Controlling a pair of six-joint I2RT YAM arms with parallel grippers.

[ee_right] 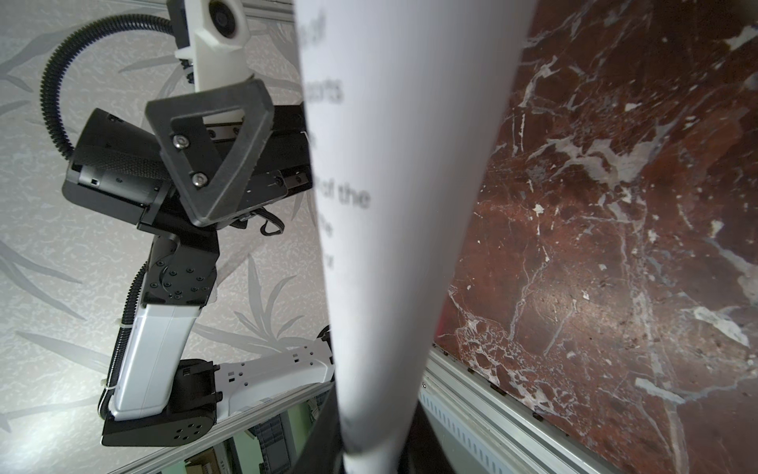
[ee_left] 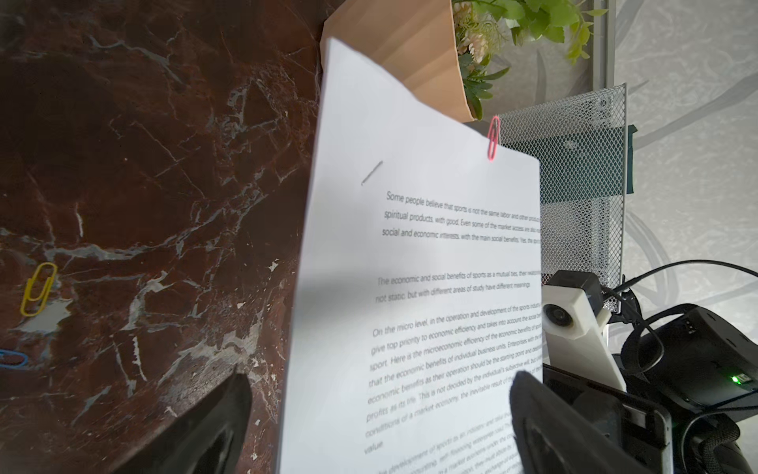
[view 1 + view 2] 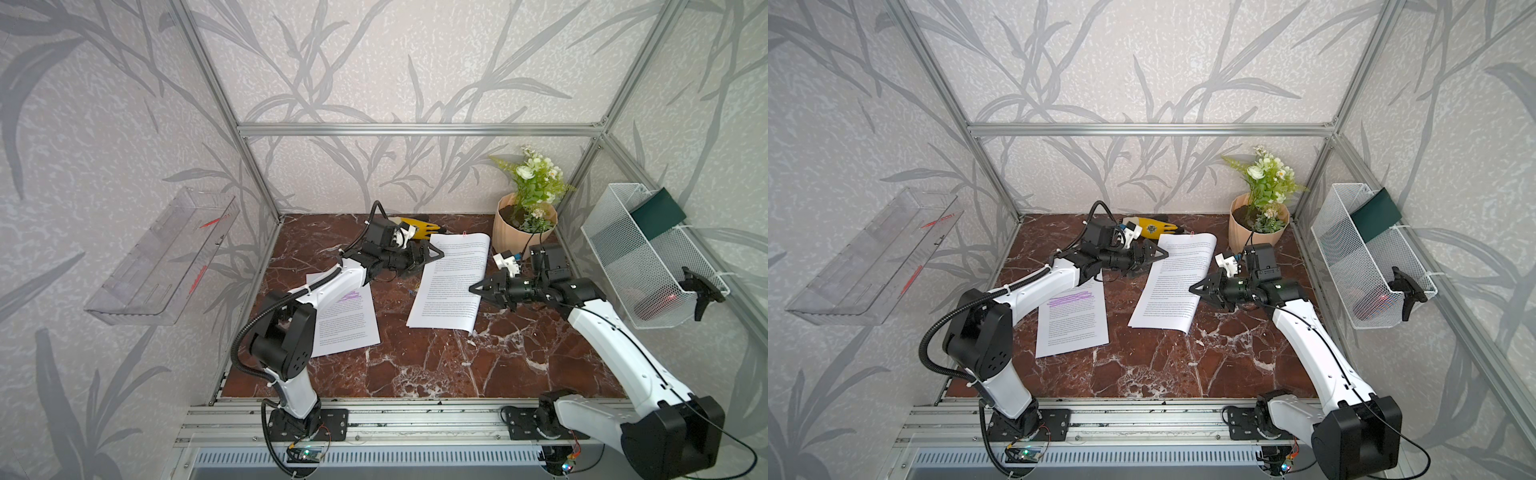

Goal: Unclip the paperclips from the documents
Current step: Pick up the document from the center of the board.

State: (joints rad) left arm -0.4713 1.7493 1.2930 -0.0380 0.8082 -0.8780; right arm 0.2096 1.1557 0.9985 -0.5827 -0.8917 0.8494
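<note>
Left wrist view: pink paperclip (image 2: 493,137) is seen on document (image 2: 410,254), ahead of wide-open left gripper (image 2: 379,375); right wrist view: document is clamped by right gripper (image 1: 369,447).

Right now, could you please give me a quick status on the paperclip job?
Left gripper: jaws open, astride one edge of the unmarked document. Right gripper shut on the opposite edge, lifted. Pink paperclip still on top edge. Flowerpot close to the right of it.
</note>
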